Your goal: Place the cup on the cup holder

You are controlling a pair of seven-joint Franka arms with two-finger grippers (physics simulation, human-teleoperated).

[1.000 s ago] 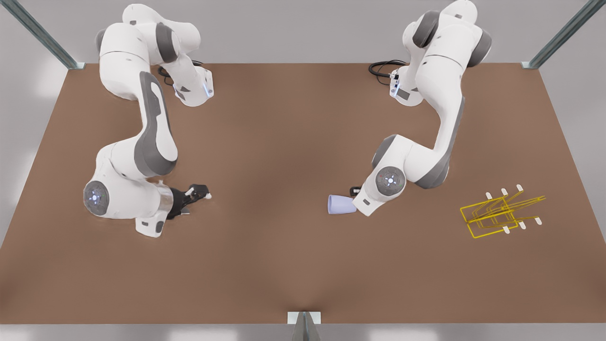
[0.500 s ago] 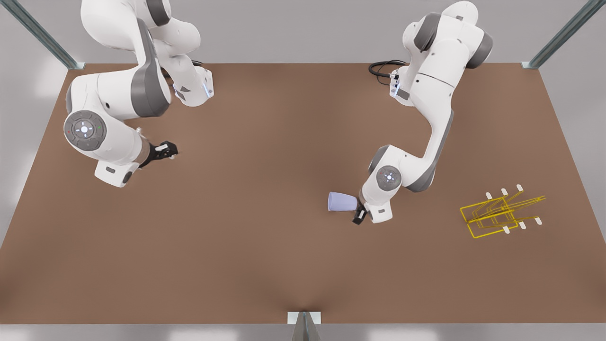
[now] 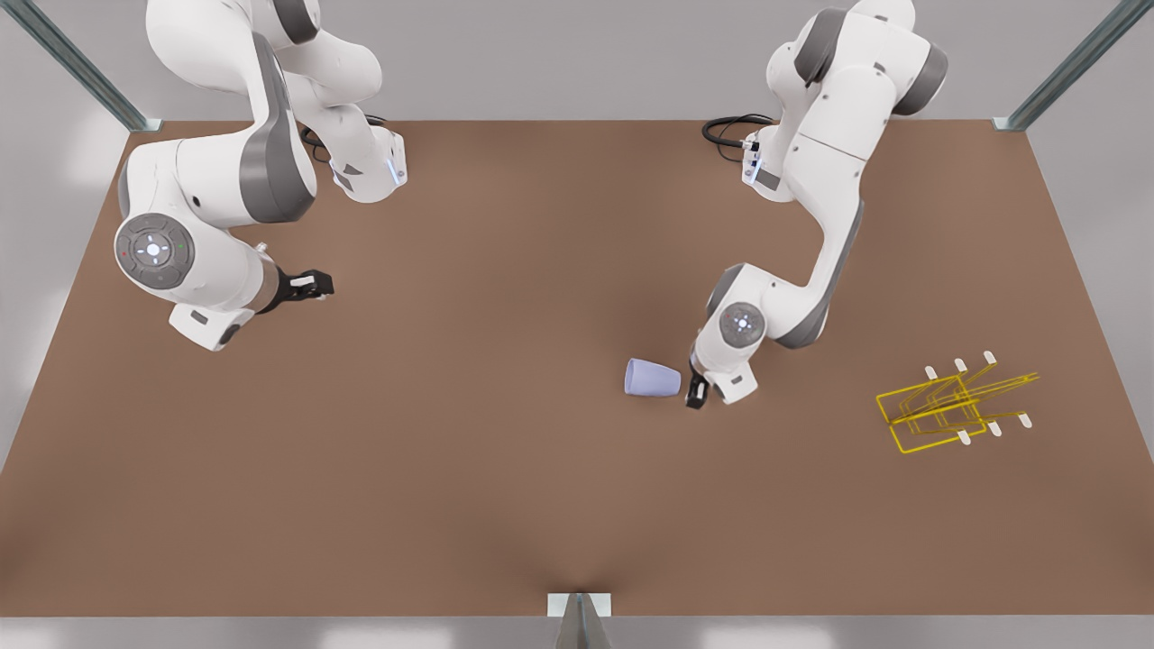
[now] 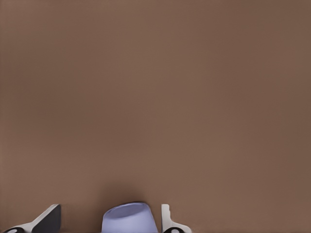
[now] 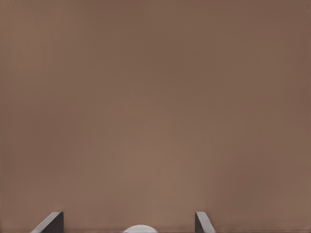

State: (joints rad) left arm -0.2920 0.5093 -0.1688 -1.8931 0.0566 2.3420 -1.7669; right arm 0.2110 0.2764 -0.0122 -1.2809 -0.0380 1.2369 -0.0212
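Lavender-blue and lying on its side, the cup [image 3: 652, 379] rests on the brown table [image 3: 505, 505], a little toward the front view's right of the table's middle. Its wide mouth faces the front view's left and its narrow base points toward the front view's right. The cup holder [image 3: 956, 401], a yellow wire rack with white-tipped prongs, stands well apart from the cup, farther toward the front view's right, with nothing on it.

The left gripper [image 3: 695, 393] sits just beside the cup's narrow base, on the side toward the cup holder. In the front view most of it is hidden under its own white wrist, so only a dark tip shows and its contact with the cup cannot be made out there. The left wrist view shows more: the cup [image 4: 127, 218] lies between the 2 fingers [image 4: 47, 219], cut off by the picture's edge. The jaws stand apart, wider than the cup. One finger is close alongside the cup, with a clear gap on the other side, so the gripper grasps nothing.

The right gripper [image 3: 311, 285] waits well apart from the cup, far toward the front view's left, above bare table. In the right wrist view its 2 fingertips [image 5: 50, 222] show spread wide, with only their ends in the picture and nothing between them. A small pale rounded shape [image 5: 141, 228] at that picture's edge is too cut off to identify.
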